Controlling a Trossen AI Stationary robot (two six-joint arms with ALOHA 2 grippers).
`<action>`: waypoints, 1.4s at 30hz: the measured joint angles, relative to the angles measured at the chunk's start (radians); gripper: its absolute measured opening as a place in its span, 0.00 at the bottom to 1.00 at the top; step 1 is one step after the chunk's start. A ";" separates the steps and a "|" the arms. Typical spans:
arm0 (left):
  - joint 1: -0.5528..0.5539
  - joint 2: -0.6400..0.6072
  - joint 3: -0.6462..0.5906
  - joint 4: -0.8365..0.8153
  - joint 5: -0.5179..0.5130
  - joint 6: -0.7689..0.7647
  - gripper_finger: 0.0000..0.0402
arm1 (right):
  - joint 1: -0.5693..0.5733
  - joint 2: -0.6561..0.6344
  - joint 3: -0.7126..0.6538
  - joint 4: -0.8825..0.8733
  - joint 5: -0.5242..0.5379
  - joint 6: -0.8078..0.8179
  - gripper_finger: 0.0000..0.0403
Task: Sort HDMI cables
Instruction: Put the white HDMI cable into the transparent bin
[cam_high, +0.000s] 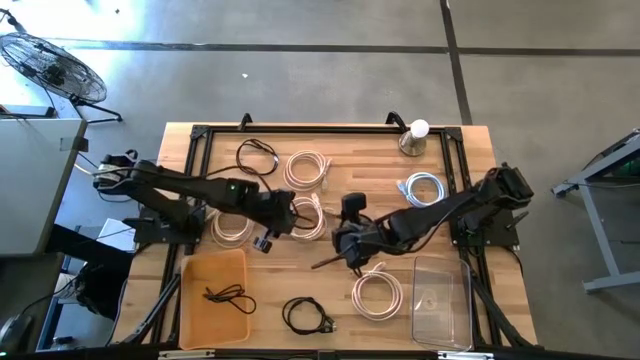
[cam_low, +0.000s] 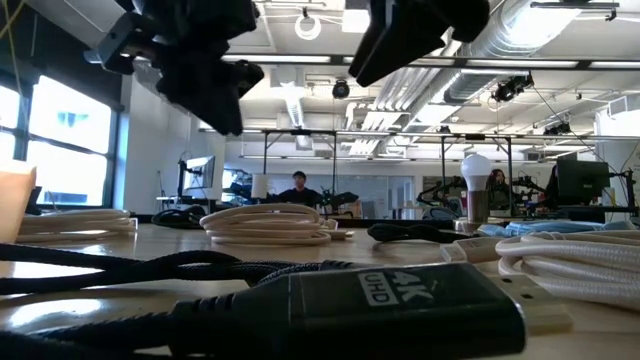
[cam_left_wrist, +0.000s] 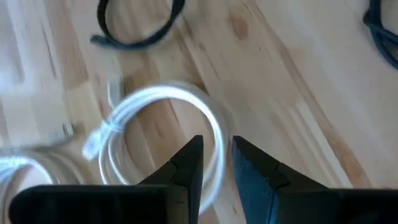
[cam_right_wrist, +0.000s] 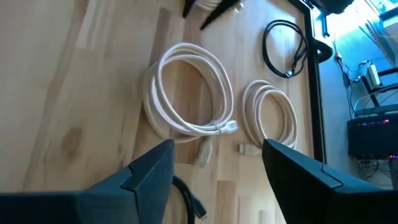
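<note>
in the low view both arms are cut off at the top, and a black plug fills the foreground. the left pincer hovers nearly clenched, grasping nothing, over a cream coil. the right pincer hangs released mid-bench. hdmi cables lie scattered; the orange bin holds one black cable; the clear bin looks bare.

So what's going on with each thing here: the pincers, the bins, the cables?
Left pincer: over the table's middle, fingers nearly together, holding nothing.
Right pincer: just over half open, empty, above the table.
Orange bin: one black cable inside.
Clear bin: empty.
White cable beside the clear bin: coiled, lying flat.
Black cable at the near edge: coiled, on the table.
Light bulb: upright, unlit.
</note>
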 joint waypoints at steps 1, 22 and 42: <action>0.008 0.001 0.000 -0.007 0.010 0.001 0.21 | 0.004 0.000 0.000 -0.001 -0.001 0.000 0.58; 0.066 0.144 0.001 0.085 0.017 -0.142 0.56 | 0.015 0.000 0.000 -0.080 -0.003 0.002 0.58; 0.066 0.236 0.003 0.126 0.026 -0.154 0.56 | -0.001 0.000 0.000 -0.135 -0.006 0.014 0.58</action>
